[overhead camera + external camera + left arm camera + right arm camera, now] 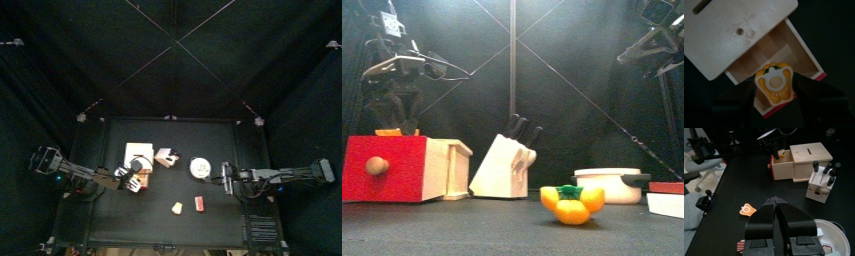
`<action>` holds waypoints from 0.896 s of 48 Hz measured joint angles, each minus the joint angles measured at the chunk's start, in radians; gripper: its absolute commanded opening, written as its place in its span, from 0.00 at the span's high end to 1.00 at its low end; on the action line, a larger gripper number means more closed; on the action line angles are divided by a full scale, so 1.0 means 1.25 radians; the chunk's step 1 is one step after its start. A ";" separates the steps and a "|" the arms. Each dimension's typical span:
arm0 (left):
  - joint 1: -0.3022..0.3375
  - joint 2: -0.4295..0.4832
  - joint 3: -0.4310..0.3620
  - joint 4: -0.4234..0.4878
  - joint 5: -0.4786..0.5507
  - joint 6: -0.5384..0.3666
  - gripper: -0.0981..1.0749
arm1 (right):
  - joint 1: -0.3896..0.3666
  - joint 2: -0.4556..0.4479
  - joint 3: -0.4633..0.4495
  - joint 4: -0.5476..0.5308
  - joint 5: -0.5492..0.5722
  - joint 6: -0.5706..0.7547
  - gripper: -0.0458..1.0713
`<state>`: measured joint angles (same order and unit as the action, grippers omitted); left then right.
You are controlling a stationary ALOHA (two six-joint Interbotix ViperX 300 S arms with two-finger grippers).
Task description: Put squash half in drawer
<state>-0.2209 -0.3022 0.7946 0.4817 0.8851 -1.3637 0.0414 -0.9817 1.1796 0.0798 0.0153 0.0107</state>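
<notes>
My left gripper (774, 95) is clamped on the squash half (775, 84), cut face toward my wrist camera, and I hold it just above the open tray of the drawer (784, 50). The drawer is already pulled out: in the front view its red face with the round knob (378, 167) stands forward of the pale wooden box, and my left arm hangs directly over it. So I judge the task mostly done; what is left is to lower the piece into the tray, let go, and perhaps push the drawer shut (the task sentence does not ask for that outright). My right gripper (776, 208) rests with its jaws closed on nothing, above the table near the white pot (834, 235), well apart from the work. Also on the table are a knife block (509, 165), a small yellow-orange toy pepper (572, 203) and a red-and-white block (667, 198). I can read no brand, label or writing anywhere, though the top view is too small to be sure.
</notes>
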 measured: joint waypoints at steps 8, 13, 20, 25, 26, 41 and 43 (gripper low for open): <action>0.017 -0.023 0.039 0.004 -0.075 -0.032 0.17 | 0.000 0.001 0.000 0.000 0.000 0.000 0.94; 0.017 -0.026 0.050 0.004 -0.086 -0.034 0.14 | -0.001 0.002 0.000 0.001 0.000 0.000 0.94; 0.017 -0.026 0.050 0.005 -0.087 -0.033 0.10 | -0.001 0.004 0.000 0.000 0.000 0.000 0.94; 0.017 -0.026 0.052 0.004 -0.088 -0.033 0.10 | -0.001 0.002 0.000 0.000 0.000 0.000 0.94; 0.017 -0.026 0.050 0.005 -0.088 -0.033 0.10 | -0.001 0.004 0.000 0.000 0.000 0.000 0.94; 0.017 -0.029 0.050 0.005 -0.092 -0.032 0.10 | -0.001 0.004 0.000 0.000 0.000 0.000 0.94; 0.018 -0.031 0.050 0.005 -0.092 -0.032 0.10 | 0.000 0.004 0.000 0.000 0.000 0.000 0.94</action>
<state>-0.1979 -0.3405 0.8575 0.4878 0.7701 -1.4036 0.0414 -0.9771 1.1796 0.0798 0.0153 0.0107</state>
